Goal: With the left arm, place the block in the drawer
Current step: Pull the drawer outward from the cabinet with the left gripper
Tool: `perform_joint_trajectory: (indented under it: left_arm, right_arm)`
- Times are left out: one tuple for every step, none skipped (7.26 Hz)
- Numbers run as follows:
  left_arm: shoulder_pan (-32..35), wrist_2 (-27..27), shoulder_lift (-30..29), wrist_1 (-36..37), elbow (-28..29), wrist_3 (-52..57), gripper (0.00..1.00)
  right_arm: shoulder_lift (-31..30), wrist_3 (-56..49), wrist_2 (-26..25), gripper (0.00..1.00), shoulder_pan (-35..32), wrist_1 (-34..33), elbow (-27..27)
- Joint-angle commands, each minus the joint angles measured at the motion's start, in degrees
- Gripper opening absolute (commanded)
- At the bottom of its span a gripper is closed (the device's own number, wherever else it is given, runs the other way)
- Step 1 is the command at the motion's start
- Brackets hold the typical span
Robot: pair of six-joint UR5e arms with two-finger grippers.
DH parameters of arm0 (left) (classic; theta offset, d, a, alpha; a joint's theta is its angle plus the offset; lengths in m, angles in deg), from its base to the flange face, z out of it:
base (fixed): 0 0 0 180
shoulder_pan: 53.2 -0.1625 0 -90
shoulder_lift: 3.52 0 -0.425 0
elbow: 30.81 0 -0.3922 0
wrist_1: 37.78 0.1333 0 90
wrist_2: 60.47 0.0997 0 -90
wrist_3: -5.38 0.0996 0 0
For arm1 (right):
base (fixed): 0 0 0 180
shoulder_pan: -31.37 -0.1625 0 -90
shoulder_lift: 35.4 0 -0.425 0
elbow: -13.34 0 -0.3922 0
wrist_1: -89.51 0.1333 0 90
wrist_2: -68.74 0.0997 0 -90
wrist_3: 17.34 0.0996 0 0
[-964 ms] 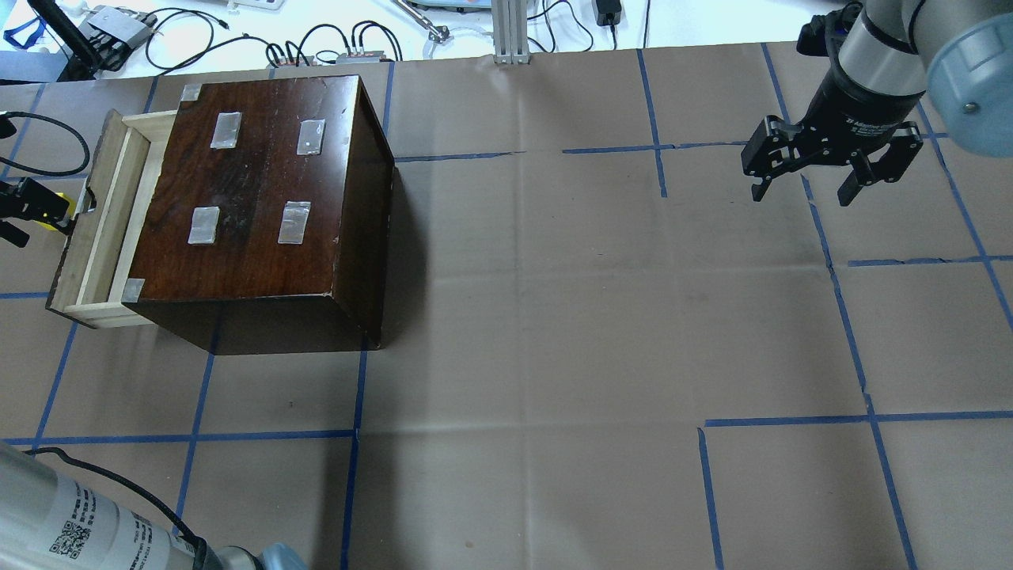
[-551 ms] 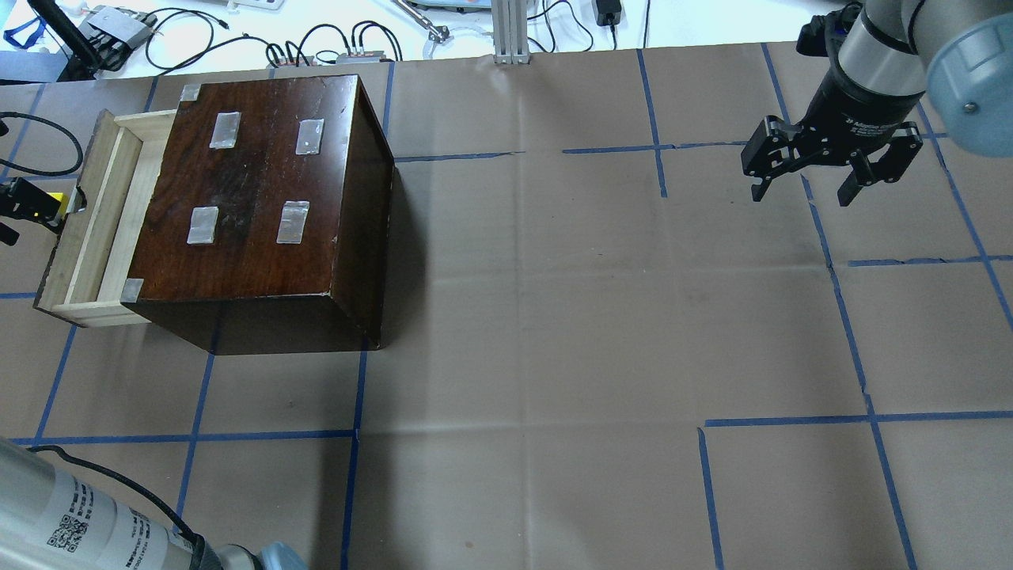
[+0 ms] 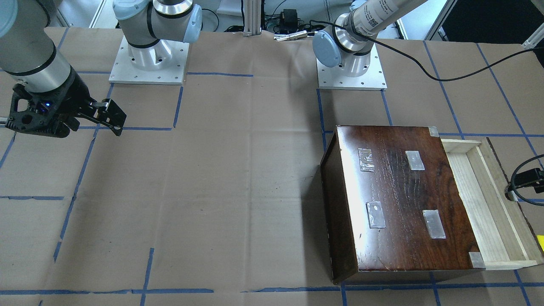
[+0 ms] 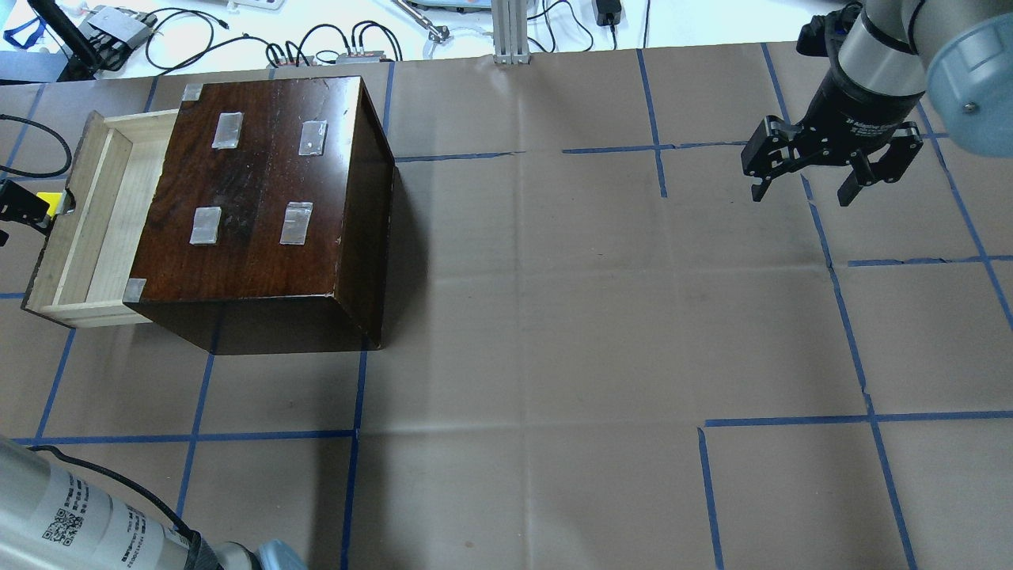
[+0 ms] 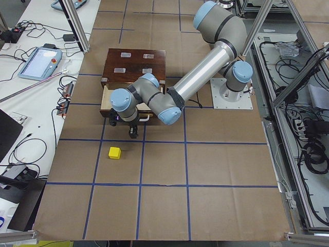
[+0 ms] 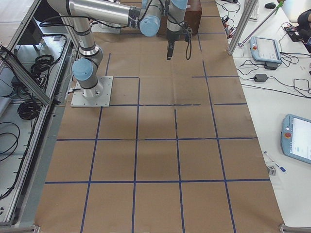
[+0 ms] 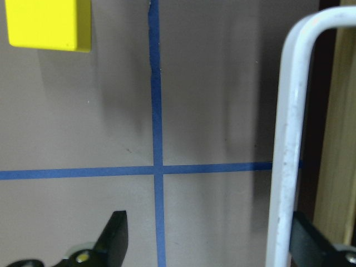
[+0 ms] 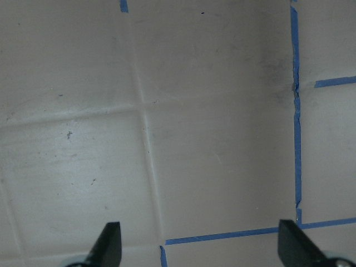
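Observation:
The yellow block (image 7: pixel 49 23) lies on the table beyond the drawer's front; it also shows in the exterior left view (image 5: pixel 114 153) and at the overhead view's left edge (image 4: pixel 49 203). The drawer (image 4: pixel 95 214) is pulled out of the dark-brown box (image 4: pixel 261 182), and its pale wood tray is empty. My left gripper (image 7: pixel 211 242) is open and holds nothing. The drawer's white handle (image 7: pixel 286 139) stands between its fingers, close against the right finger (image 7: pixel 311 245). My right gripper (image 4: pixel 799 190) hangs open and empty at the far right.
The box takes up the table's left part in the overhead view. Cables and small devices (image 4: pixel 332 47) lie beyond the table's far edge. A loose black cable (image 3: pixel 429 72) runs from my left arm across the paper behind the box.
The drawer has slid further out of the box, to the left in the overhead view. My left gripper has moved left with the handle. The right arm has not moved.

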Motion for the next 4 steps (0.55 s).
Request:
perform_joint_trajectory:
  left_arm:
    - [-0.2, 0.0, -0.3, 0.0, 0.5, 0.7, 0.98]
    - [-0.2, 0.0, -0.5, 0.0, 2.1, 0.7, 0.98]
    - [-0.2, -0.2, -0.8, -0.1, 4.3, 0.6, 0.98]
    - [-0.2, -0.3, -1.3, -0.1, 5.8, 0.6, 0.98]
  right_arm:
    - [0.0, 0.0, 0.0, 1.0, 0.0, 0.0, 0.0]
    - [0.0, 0.0, 0.0, 1.0, 0.0, 0.0, 0.0]
    - [0.0, 0.0, 0.0, 1.0, 0.0, 0.0, 0.0]
    - [0.1, 0.0, 0.0, 1.0, 0.0, 0.0, 0.0]
